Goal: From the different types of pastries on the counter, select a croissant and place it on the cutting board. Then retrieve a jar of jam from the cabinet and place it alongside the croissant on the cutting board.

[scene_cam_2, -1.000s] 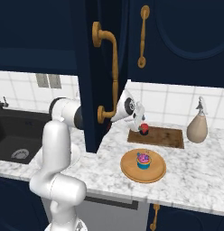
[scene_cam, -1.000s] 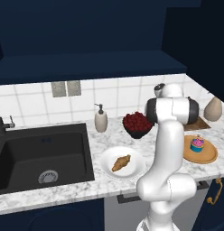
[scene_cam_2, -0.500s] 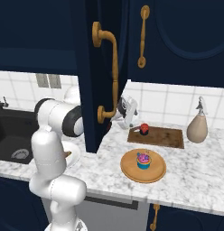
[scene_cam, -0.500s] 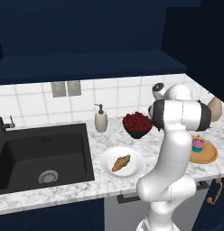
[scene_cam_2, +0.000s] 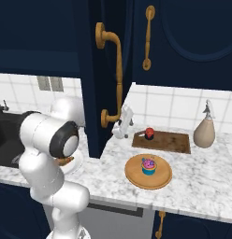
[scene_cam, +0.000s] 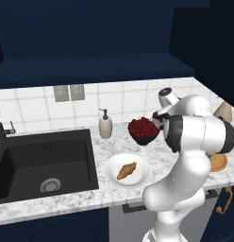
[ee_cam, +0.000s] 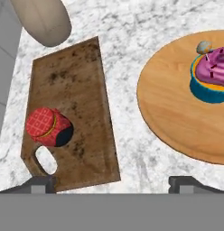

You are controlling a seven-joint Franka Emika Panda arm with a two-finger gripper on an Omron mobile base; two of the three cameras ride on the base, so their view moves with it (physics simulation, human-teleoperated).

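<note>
**Friend:** What is where right now?

**Me:** Let me start with the cutting board [ee_cam: 82, 113] on the worktop [scene_cam_2: 202, 177]. The round wooden disc [ee_cam: 172, 113] lies just beside the board. The pink cupcake [ee_cam: 213, 74] sits on that disc. The white plate [scene_cam: 140, 178] is far from the board, off toward the sink, and the croissant [scene_cam: 126, 170] is on it. The jar of jam [ee_cam: 48, 127] is on the board, at the end with the handle hole.

**Friend:** And your fingers?

**Me:** My fingers [ee_cam: 186, 182] hang off the board, past its handle end, spread wide, with nothing in them.

**Friend:** So what now?

**Me:** I think the croissant comes next. I should lift straight up first, so I don't bump the jar. Then I should come down over the croissant's middle, pinch it softly, and set it on the bare part of the board, beside the jar.
</note>
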